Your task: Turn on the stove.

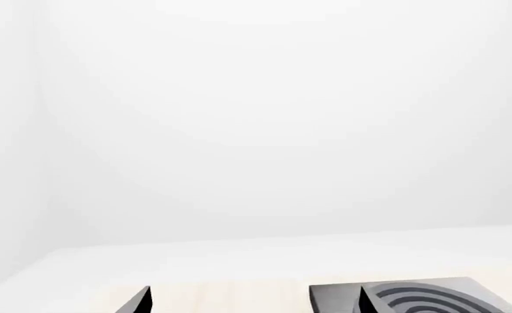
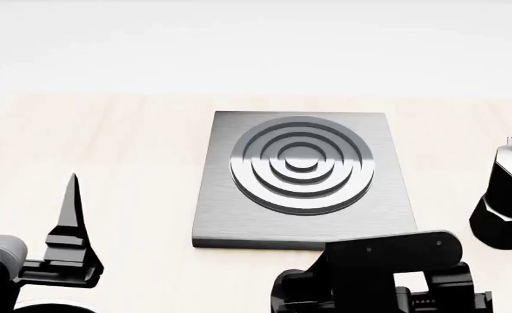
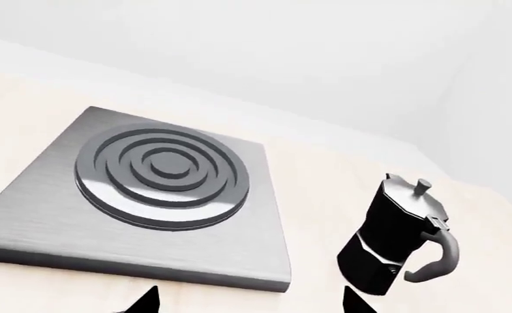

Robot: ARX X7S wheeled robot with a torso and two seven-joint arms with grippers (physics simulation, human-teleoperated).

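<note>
The stove (image 2: pixel 304 179) lies flat mid-worktop (image 2: pixel 107 143), square, edges roughly aligned with the worktop's; moka pot (image 2: pixel 508 205) stands right; left gripper (image 1: pixel 256 303) and right gripper (image 3: pixel 251 303) jaws spread, empty.

The right gripper (image 3: pixel 247 301) shows only two fingertips at the picture's edge, the moka pot (image 2: pixel 506 195) beside it is cut off, and the stove (image 2: pixel 302 179) hides its near edge behind that arm.
</note>
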